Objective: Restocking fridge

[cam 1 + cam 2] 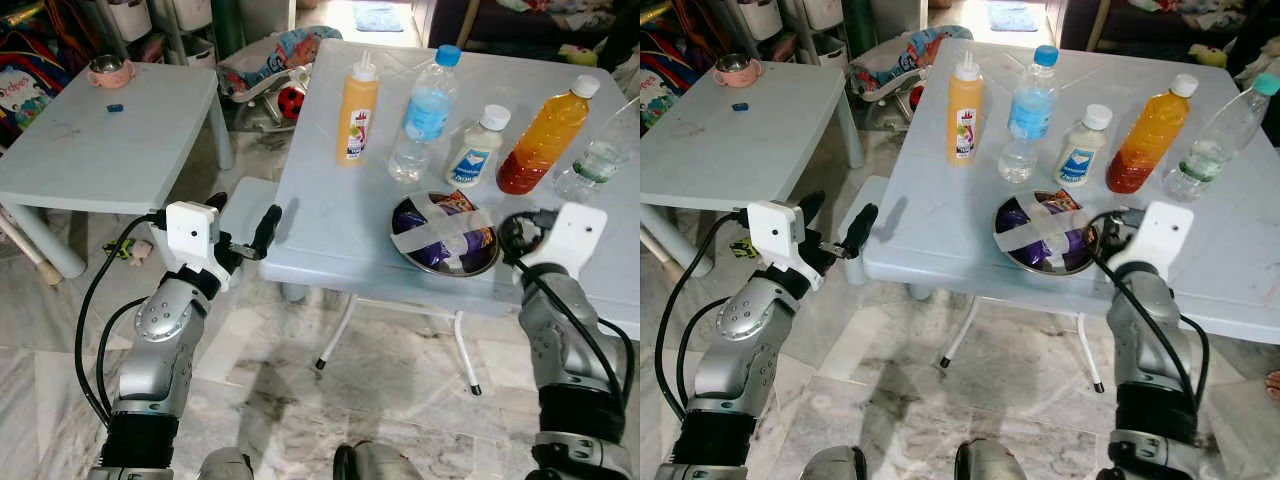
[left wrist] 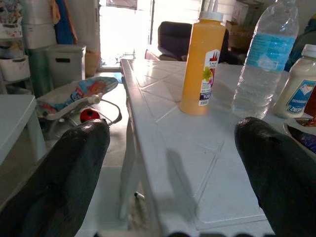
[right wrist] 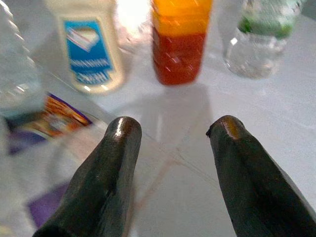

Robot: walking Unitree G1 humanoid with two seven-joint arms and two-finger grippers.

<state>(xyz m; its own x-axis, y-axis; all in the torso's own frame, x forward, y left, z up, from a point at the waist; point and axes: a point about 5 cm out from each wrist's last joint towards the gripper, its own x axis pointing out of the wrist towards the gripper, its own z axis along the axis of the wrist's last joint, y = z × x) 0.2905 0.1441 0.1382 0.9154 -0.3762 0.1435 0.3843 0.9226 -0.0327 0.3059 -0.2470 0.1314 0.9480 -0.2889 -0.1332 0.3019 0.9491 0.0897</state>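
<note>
On the white folding table [image 1: 330, 215] stand a yellow squeeze bottle [image 1: 357, 107], a blue-capped water bottle [image 1: 425, 115], a white mayonnaise bottle [image 1: 477, 147], an orange juice bottle [image 1: 543, 137] and a clear bottle [image 1: 597, 160]. In front of them sits a metal bowl [image 1: 446, 235] of purple packets with tape across it. My left gripper [image 1: 243, 216] is open at the table's near left corner, pointing at the squeeze bottle [image 2: 201, 61]. My right gripper [image 3: 173, 131] is open just right of the bowl, low over the tabletop, facing the juice bottle [image 3: 180, 42].
A low white table [image 1: 110, 150] to the left carries a pink cup [image 1: 110, 71]. A baby bouncer [image 1: 270, 65] and a red ball [image 1: 291, 102] lie on the floor behind the gap between the tables. Folding legs [image 1: 335, 335] stand under the main table on the marble floor.
</note>
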